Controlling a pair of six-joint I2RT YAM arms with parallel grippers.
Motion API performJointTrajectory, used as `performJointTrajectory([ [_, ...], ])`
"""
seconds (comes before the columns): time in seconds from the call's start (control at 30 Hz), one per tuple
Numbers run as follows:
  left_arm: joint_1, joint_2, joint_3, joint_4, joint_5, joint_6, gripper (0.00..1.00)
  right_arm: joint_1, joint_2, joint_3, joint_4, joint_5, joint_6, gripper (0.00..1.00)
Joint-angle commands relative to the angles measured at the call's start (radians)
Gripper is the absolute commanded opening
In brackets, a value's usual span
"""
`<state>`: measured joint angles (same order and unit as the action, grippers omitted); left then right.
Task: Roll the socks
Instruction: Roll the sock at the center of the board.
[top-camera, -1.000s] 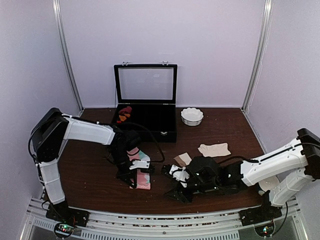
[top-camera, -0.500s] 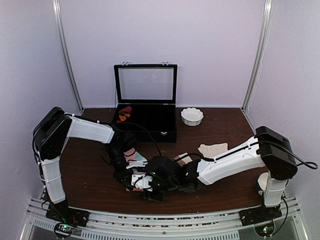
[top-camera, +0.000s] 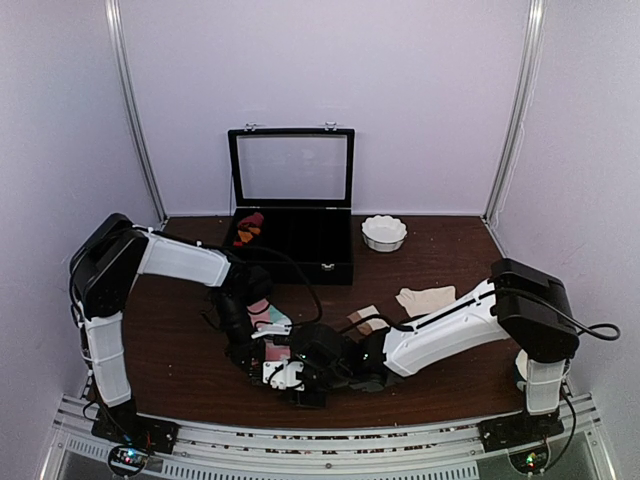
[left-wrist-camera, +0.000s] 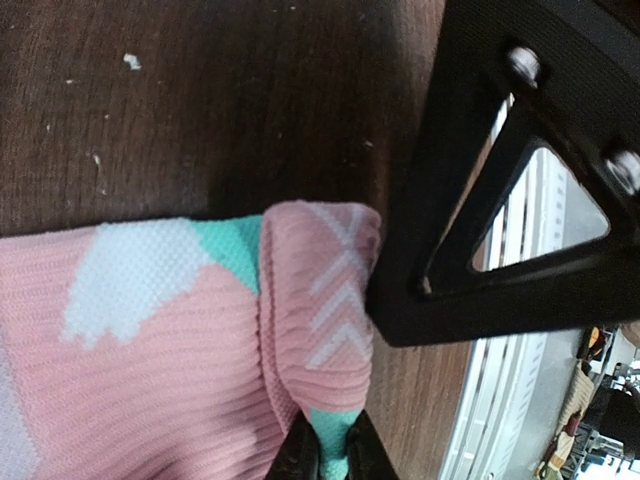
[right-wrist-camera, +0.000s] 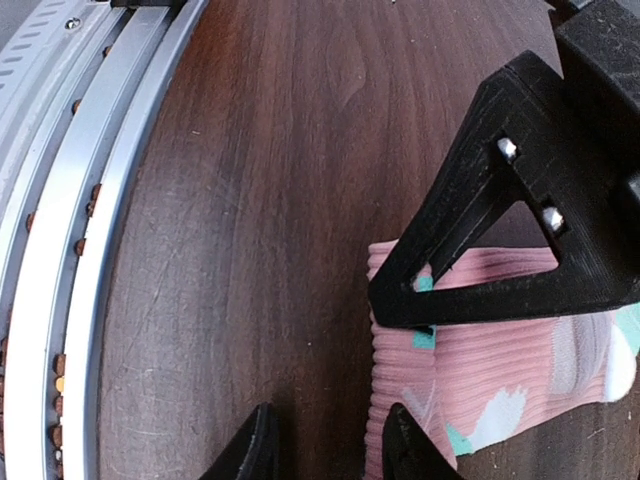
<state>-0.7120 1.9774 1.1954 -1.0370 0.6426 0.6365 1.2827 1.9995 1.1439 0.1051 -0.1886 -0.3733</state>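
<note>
**Inspector:** Report the near edge first.

**Assessor:** The right gripper (right-wrist-camera: 325, 450) sits low over the table (right-wrist-camera: 250, 200), just inside the front rail (right-wrist-camera: 80, 220). Its fingers stand apart, one over bare wood and the other against the folded cuff of the pink sock (right-wrist-camera: 500, 370). It holds nothing.

**Inspector:** And the left?

**Assessor:** The left gripper (left-wrist-camera: 325, 458) is closed to a tight pinch on a mint patch of that same cuff. The cuff is turned over once. The sock lies flat near the front, left of centre, and runs away toward the far side.

**Inspector:** What do you recommend for the roll?

**Assessor:** In my judgement the right fingers should take the fold beside the left's pinch, not on it. The two heads are almost touching, so a clash is the main risk. Both should turn the fold toward the far side evenly, or the roll will skew.

**Inspector:** What lies farther back?

**Assessor:** The cream sock (top-camera: 428, 298) lies flat to the right of centre, well apart from both grippers. Against the far wall stands an open black box (top-camera: 330, 240) containing a dark red and orange bundle (top-camera: 248, 228), with a white bowl (top-camera: 384, 232) to its right.
</note>
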Motion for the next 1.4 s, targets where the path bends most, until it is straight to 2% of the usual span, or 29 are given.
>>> performJointTrajectory([
  [0.0, 0.008, 0.016, 0.024, -0.029, 0.012, 0.017, 0.11, 0.000, -0.022, -0.007, 0.039, 0.063, -0.022, 0.37],
  [0.3, 0.008, 0.015, 0.027, -0.030, 0.009, 0.019, 0.11, -0.030, 0.009, -0.007, 0.046, 0.059, -0.022, 0.37],
  [0.53, 0.007, 0.016, 0.039, -0.031, 0.008, 0.021, 0.12, -0.043, 0.043, 0.002, 0.037, -0.012, 0.001, 0.14],
  [0.63, 0.007, 0.020, 0.040, -0.032, 0.005, 0.017, 0.13, -0.042, 0.044, -0.009, 0.045, -0.025, 0.018, 0.10],
  [0.73, 0.008, 0.019, 0.040, -0.031, 0.002, 0.018, 0.15, -0.042, 0.047, -0.016, 0.053, -0.019, 0.022, 0.11],
  [0.93, 0.008, 0.015, 0.038, -0.034, 0.008, 0.023, 0.16, -0.042, 0.050, -0.024, 0.074, -0.003, 0.037, 0.32],
  [1.0, 0.007, 0.014, 0.035, -0.038, 0.009, 0.025, 0.16, -0.042, 0.052, -0.021, 0.072, 0.000, 0.033, 0.34],
  [1.1, 0.008, 0.014, 0.034, -0.049, 0.013, 0.036, 0.16, -0.047, 0.066, -0.006, 0.054, 0.011, 0.025, 0.27],
  [1.23, 0.007, 0.005, 0.031, -0.048, -0.004, 0.033, 0.18, -0.057, 0.070, 0.010, 0.018, -0.011, 0.032, 0.05],
  [1.27, 0.008, 0.002, 0.034, -0.044, -0.014, 0.025, 0.20, -0.058, 0.061, 0.007, 0.012, -0.015, 0.037, 0.01],
  [1.37, 0.008, -0.029, 0.041, -0.019, -0.054, -0.017, 0.34, -0.058, 0.027, -0.015, 0.003, -0.042, 0.073, 0.00],
])
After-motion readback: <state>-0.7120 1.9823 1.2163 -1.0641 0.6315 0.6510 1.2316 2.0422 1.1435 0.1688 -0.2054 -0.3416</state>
